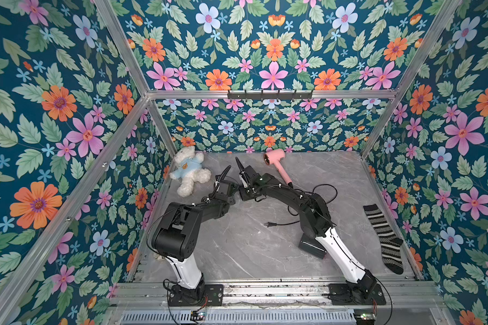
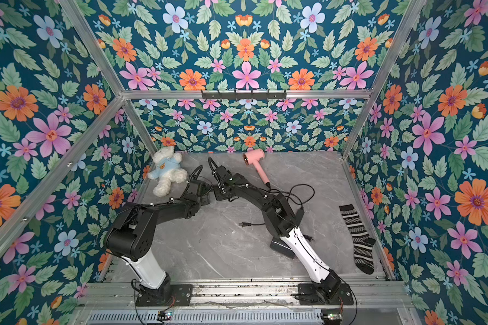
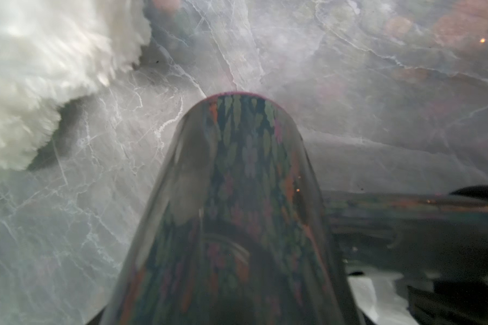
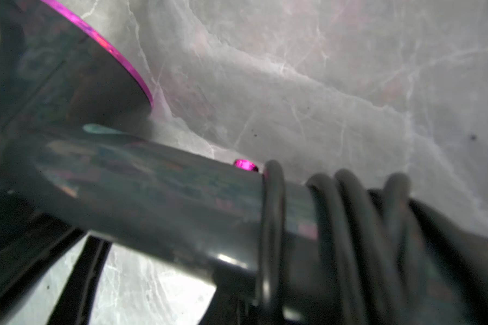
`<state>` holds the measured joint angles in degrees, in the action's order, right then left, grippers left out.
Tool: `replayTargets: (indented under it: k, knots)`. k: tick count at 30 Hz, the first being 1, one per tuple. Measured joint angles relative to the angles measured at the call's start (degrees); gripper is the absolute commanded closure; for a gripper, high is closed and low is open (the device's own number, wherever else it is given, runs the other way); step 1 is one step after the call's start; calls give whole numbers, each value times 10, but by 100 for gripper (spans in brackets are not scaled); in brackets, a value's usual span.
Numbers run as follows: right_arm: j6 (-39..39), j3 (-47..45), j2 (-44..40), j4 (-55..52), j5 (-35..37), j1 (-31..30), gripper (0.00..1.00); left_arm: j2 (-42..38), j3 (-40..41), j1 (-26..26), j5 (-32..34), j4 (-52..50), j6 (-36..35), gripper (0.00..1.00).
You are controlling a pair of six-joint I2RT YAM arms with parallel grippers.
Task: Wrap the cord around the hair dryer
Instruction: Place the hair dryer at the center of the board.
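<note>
In both top views the two arms lean in and meet over the middle of the grey marble desk. The left claw and right claw are nearly touching, their fingers hidden under the wrists. A pink hair dryer lies at the back, with a loose cord curling from its handle end. A teddy bear lies back left and a striped sock far right.

Left wrist: a dark hair dryer (glossy, mirroring the wallpaper) fills the centre, clamped in the left claw, with the bear's fur close beside it.

Right wrist: the dark dryer's handle crosses the view, and the wound cord is coiled several turns around it. Whether the right claw grips anything I cannot tell
</note>
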<state>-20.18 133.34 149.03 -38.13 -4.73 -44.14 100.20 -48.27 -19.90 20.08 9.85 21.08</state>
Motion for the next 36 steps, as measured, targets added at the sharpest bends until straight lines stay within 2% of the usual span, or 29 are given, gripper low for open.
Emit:
replayTargets:
  k: [3, 6, 13, 20, 24, 30, 36]
  knots:
    - [-3, -21, -12, -2, -23, -2, 100, -17, 27, 1, -24, 14, 4, 1]
    - [-6, -36, -22, -7, -38, -6, 93, -34, 44, 1, -42, 14, 10, 1]
    - [-10, -54, -35, -21, -63, -6, 61, -80, 54, 3, -86, -10, 10, 1]
    - [-25, -62, -53, -54, -67, -7, 34, -132, 41, 3, -96, -46, 15, 1]
    - [-28, -87, -87, -75, -66, -6, 31, -151, 33, 3, -96, -68, 15, 1]
    - [-31, -146, -197, -81, -71, -5, 31, -154, 13, 3, -87, -83, 12, 1]
    - [-10, -211, -301, -83, -89, 31, 31, -130, -5, 3, -79, -101, -3, 1]
